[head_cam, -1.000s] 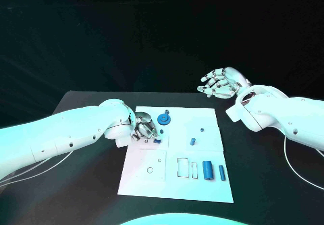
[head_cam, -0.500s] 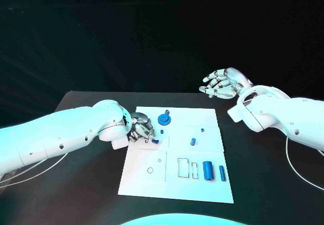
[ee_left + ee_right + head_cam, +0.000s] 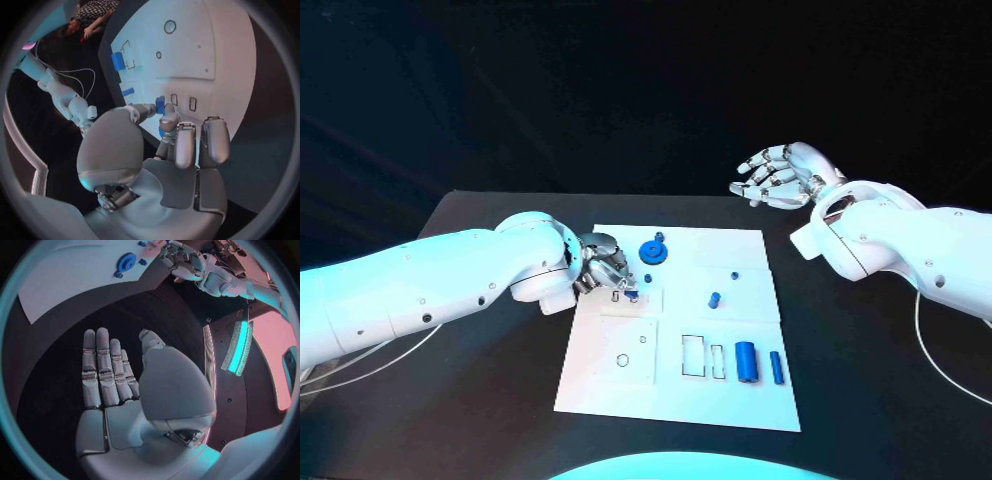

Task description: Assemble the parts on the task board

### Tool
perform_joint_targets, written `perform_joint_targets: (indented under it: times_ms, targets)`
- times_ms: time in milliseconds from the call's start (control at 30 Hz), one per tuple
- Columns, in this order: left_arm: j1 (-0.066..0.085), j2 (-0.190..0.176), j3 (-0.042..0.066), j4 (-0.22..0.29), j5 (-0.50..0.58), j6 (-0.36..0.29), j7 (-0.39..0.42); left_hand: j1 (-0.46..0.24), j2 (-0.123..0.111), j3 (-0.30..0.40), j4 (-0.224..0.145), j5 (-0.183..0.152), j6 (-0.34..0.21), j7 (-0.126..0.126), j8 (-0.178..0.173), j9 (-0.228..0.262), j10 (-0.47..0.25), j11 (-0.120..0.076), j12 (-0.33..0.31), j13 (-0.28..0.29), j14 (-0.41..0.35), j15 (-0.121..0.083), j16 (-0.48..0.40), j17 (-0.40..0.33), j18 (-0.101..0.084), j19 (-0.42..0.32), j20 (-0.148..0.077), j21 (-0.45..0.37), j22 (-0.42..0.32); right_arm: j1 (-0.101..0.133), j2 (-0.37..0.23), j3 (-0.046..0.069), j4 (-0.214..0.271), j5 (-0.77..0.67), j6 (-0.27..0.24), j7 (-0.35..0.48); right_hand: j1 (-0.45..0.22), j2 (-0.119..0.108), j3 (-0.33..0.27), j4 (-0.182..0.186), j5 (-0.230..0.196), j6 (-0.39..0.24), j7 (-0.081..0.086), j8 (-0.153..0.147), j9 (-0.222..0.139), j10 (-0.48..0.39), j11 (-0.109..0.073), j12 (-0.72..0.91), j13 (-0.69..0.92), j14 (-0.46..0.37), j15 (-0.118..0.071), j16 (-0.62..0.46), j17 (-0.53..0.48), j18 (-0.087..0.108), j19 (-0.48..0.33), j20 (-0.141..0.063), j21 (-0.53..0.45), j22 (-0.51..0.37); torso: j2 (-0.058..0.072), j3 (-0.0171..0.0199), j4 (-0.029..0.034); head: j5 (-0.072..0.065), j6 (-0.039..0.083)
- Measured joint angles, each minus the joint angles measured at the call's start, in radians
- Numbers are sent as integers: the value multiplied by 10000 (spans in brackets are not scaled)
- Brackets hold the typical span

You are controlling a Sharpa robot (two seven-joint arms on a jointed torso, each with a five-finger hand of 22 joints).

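Note:
The white task board [image 3: 733, 405] lies mid-table. My left hand [image 3: 603, 268] is low over its far left part and pinches a small blue part [image 3: 633, 292] [image 3: 160, 105] between thumb and fingers, right beside two small rectangular slots [image 3: 192, 104]. A blue round part [image 3: 652, 252] [image 3: 127, 261] stands just beyond that hand. A small blue peg [image 3: 715, 298] lies mid-board. A blue cylinder [image 3: 746, 362] and a thin blue bar [image 3: 776, 367] lie near the board's right front. My right hand [image 3: 776, 175] [image 3: 119, 385] hangs partly open, fingers loosely curled, above the table's far right.
Two upright rectangular slots [image 3: 691, 357] sit left of the cylinder, and round holes [image 3: 623, 360] mark the near left panel. Bare black table [image 3: 473, 400] surrounds the board. My left forearm [image 3: 430, 295] crosses the table's left side.
My left forearm has swung a little while its hand stays over the same spot with the blue part. My right hand has drifted slightly to the right.

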Motion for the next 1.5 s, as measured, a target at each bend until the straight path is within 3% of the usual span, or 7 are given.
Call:
perform_joint_targets:
  times_ms: [300, 667, 1500]
  targets:
    - [-43, 217, -32, -8, -1038, -280, -37, -182, -105, 0, 0, 448, 99, -61, 0, 191, 231, -55, 164, 269, 35, -34, 0, 0, 0, 125, -52, 76, 218, -20, 10, 0, -16, 3, -1, 0, 0, 0, 28, -28, 24, -36, -36, 0, -15, -36, 35, -36, -42, -35, 36, -53, -10, 0, -35, 36, 0, -41, -1, -6, 7, 13, -39]
    - [-122, 436, -72, -159, -1591, -272, -86, -223, -146, -1, -1, 537, 116, -73, -1, 207, 232, -54, 203, 298, -1, -69, 0, 8, 1, 161, -89, 76, 253, -55, 39, -1, -34, 4, -1, 4, 201, -97, 140, -81, 39, -62, -9, 0, -39, -35, 35, -36, -154, -35, 36, -116, -42, 0, -35, 35, -77, -139, 8, -13, 7, 34, -70]
    - [-183, 490, -139, -306, -1880, 148, -159, -354, -199, 0, -1, 733, 184, -109, 66, 348, 267, -90, 201, 301, -1, -68, 0, 6, 1, 161, -89, 76, 277, -88, 39, -1, -37, 4, -1, 12, 308, -97, 195, -82, 39, -98, -46, 0, -51, -35, 34, -35, -202, -34, 35, -116, -54, 0, -35, 35, -76, -172, 5, -22, 7, 55, -198]
